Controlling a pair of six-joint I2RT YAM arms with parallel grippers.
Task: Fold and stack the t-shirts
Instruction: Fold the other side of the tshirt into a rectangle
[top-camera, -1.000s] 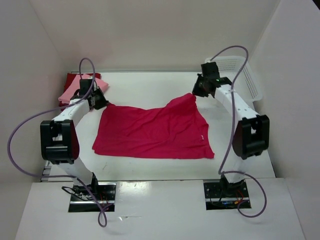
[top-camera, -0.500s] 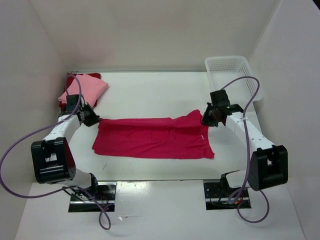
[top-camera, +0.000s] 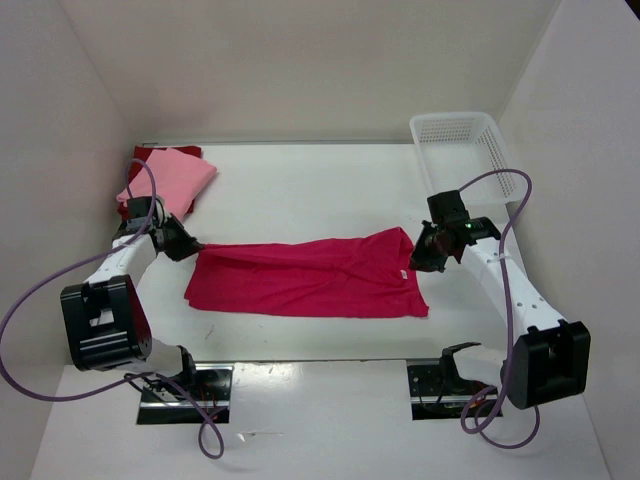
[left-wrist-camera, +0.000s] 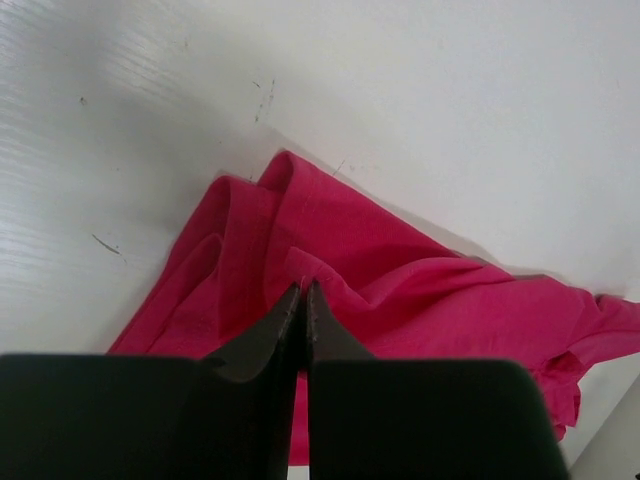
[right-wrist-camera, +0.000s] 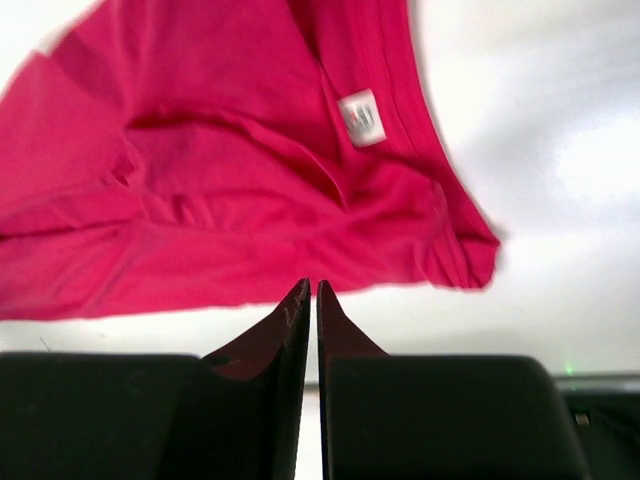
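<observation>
The crimson t-shirt (top-camera: 305, 278) lies folded into a long band across the table's middle. My left gripper (top-camera: 190, 247) is at its left far corner, and in the left wrist view its jaws (left-wrist-camera: 303, 287) are shut on a pinched fold of the crimson cloth (left-wrist-camera: 400, 290). My right gripper (top-camera: 418, 258) hovers at the shirt's right end. Its tips (right-wrist-camera: 311, 284) are shut over bare table, just off the shirt's edge (right-wrist-camera: 230, 180), with nothing between them. A light pink t-shirt (top-camera: 170, 175) lies folded at the far left on a dark red one (top-camera: 150, 152).
A white lattice basket (top-camera: 465, 140) stands at the far right corner. White walls close in the table on three sides. The shirt's white neck label (right-wrist-camera: 361, 117) faces up near the right gripper.
Both grippers came toward the near side and down, drawing the shirt's far edge over itself into a narrower band. The right jaws stayed shut and the cloth slipped free of them.
</observation>
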